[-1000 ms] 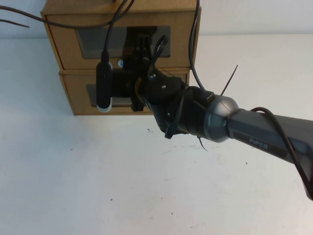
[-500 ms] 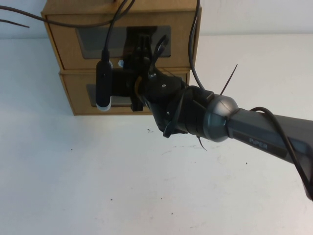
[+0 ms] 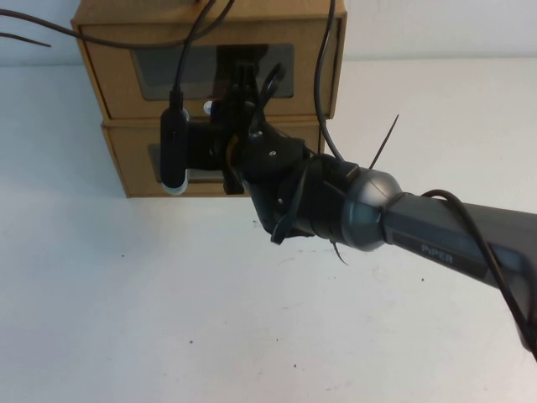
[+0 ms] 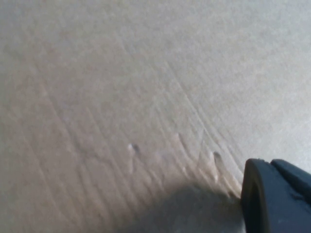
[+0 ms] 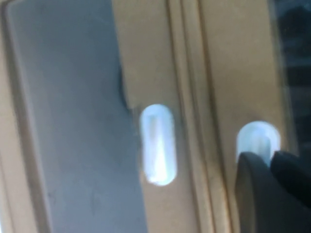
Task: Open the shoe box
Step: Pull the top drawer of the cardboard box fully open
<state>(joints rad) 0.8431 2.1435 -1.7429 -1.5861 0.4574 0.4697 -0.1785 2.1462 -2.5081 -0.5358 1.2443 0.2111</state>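
High view: two stacked shoe boxes (image 3: 109,84) stand at 11 o'clock on the counter (image 3: 126,319). The right gripper (image 3: 243,88), coming from 4 o'clock, is at their fronts, so I judge a pull must go toward 6 o'clock.

Left wrist view: the left gripper (image 4: 277,194) is near a beige surface (image 4: 121,97).

Right wrist view: the right gripper (image 5: 272,194) reaches one white oval handle (image 5: 257,136). For both grippers I cannot tell whether they are clenched or released.

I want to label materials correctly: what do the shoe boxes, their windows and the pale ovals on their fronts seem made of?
Shoe boxes: cardboard, brown and matte. Windows: probably clear plastic film, smooth with grey sheen. Pale ovals: glossy, perhaps plastic; uncertain. The right tool is at one oval; the left tool is over a pale wrinkled surface.
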